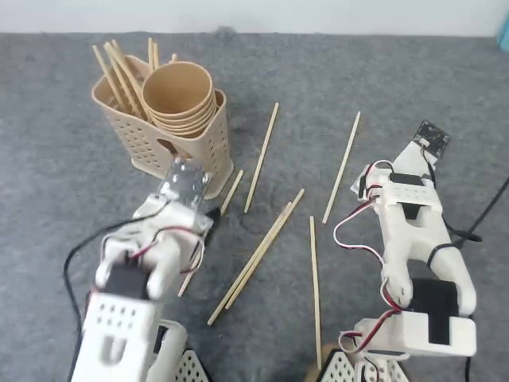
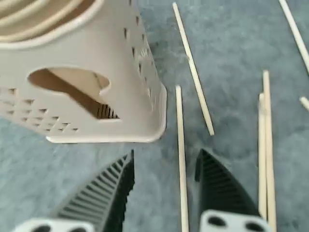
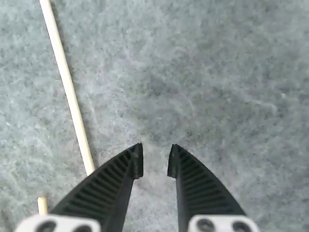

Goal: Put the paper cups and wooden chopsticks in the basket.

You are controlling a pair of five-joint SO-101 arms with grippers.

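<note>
Now: left gripper is raised by the basket, jaws spread either side of one chopstick, likely lined up to pinch it. Right gripper is narrowly parted and holds nothing, over grey surface beside another stick. Count: six loose chopsticks. Cup stack, about five, already stands in the basket with several sticks.

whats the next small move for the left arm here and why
Probably lower the left gripper and close it on the chopstick that lies between its open jaws, just beside the basket. The paper cups already sit stacked in the basket, while other chopsticks lie on the mat.
</note>
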